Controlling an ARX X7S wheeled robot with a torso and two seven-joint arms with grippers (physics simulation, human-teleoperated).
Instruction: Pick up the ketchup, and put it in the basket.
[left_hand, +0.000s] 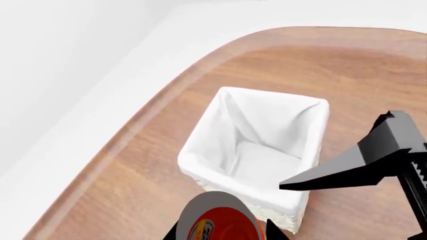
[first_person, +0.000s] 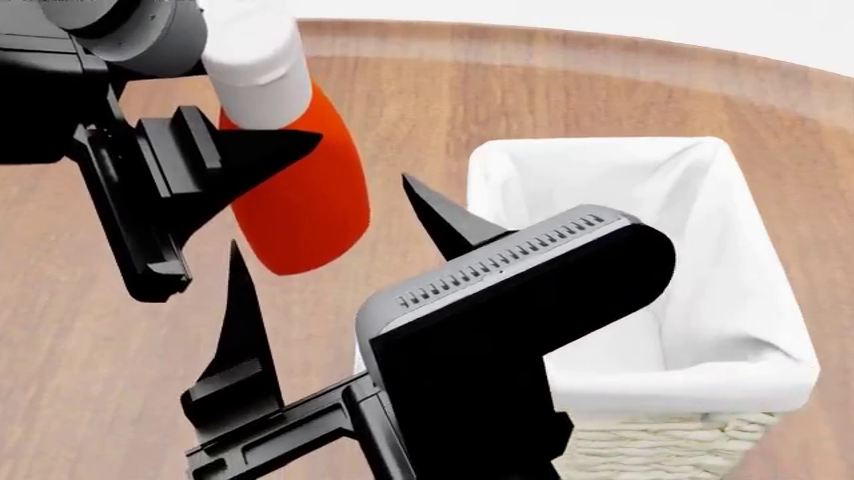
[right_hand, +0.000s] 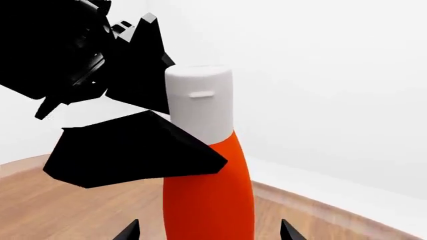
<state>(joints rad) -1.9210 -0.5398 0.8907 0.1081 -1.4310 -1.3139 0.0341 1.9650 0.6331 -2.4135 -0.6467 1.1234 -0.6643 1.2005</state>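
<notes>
Head view: my left claw (first_person: 234, 170) is gripping the ketchup (first_person: 304, 190) high on its body, just under the white cap (first_person: 256, 62), and is holding the bottle in the air above the wooden worktop (first_person: 561, 95). The bottle is hanging nearly upright, cap uppermost and slightly tilted, to the left of the basket (first_person: 747, 330) and not over its opening. The basket is sitting on the worktop at the right of the view, its white cloth liner (first_person: 601, 160) folded over the woven wall; nothing is showing inside it.

My right claw (first_person: 327, 270) is standing wide, its two pointed fingers well apart and closed on nothing, raised at the bottle's lower end with a fingertip on either side of it.

Right wrist view: the ketchup (right_hand: 210, 190) is filling the centre, with the left claw (right_hand: 150, 125) clamping it at the shoulder where the orange-red body is meeting the cap (right_hand: 199, 105).

Left wrist view: the basket (left_hand: 257, 150) is lying below on the worktop (left_hand: 133, 175), the bottle's base (left_hand: 223, 222) is showing at the frame edge, and one finger of my right claw (left_hand: 353, 167) is reaching across the basket's corner.
</notes>
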